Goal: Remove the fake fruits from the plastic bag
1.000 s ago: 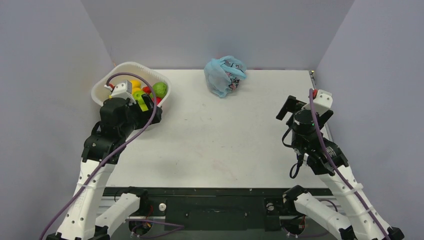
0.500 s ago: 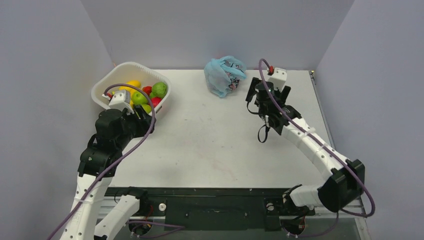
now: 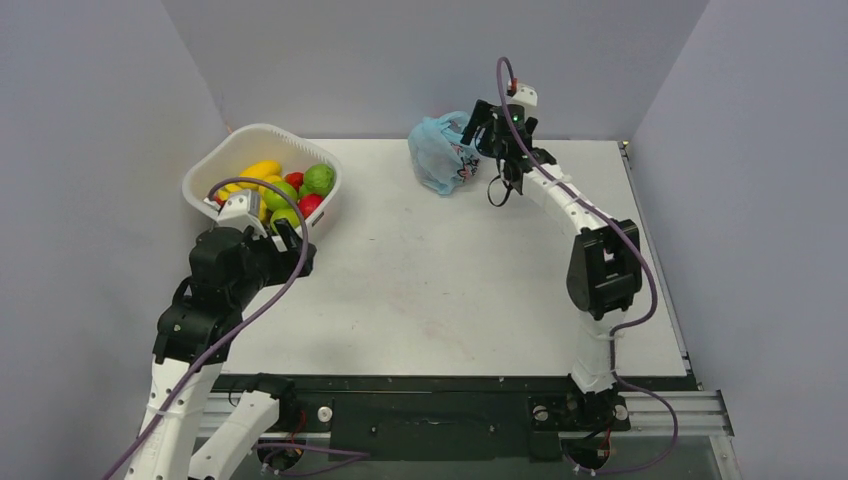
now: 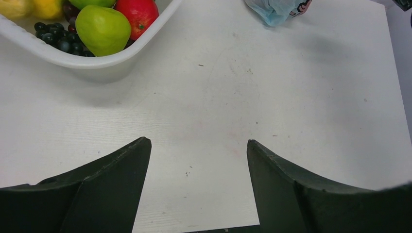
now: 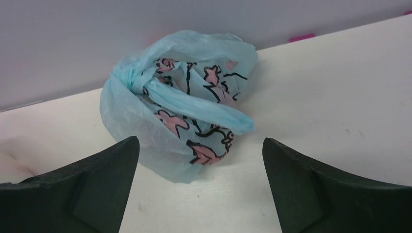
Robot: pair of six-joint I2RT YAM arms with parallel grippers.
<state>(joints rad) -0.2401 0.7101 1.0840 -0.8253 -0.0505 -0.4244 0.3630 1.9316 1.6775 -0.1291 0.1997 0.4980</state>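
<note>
The plastic bag (image 3: 445, 155) lies knotted at the back of the table, light blue with black and pink print. In the right wrist view the plastic bag (image 5: 180, 111) is just ahead of the fingers. The fake fruits are hidden inside it. My right gripper (image 3: 474, 127) hovers at the bag's right side, open. From its own camera, the right gripper (image 5: 200, 141) has nothing between its wide-apart jaws. My left gripper (image 3: 292, 245) is open above bare table, just in front of the basket. The left gripper (image 4: 197, 141) holds nothing.
A white basket (image 3: 232, 141) at the back left holds a yellow banana (image 3: 259, 169), green apples (image 4: 102, 29), a red fruit (image 4: 137, 14) and a dark grape bunch (image 4: 58, 40). Grey walls close in the back and both sides.
My right arm has swung from the right side of the table to the back, up to the bag. My left gripper has drawn back a little from above the basket's front edge toward the near side.
</note>
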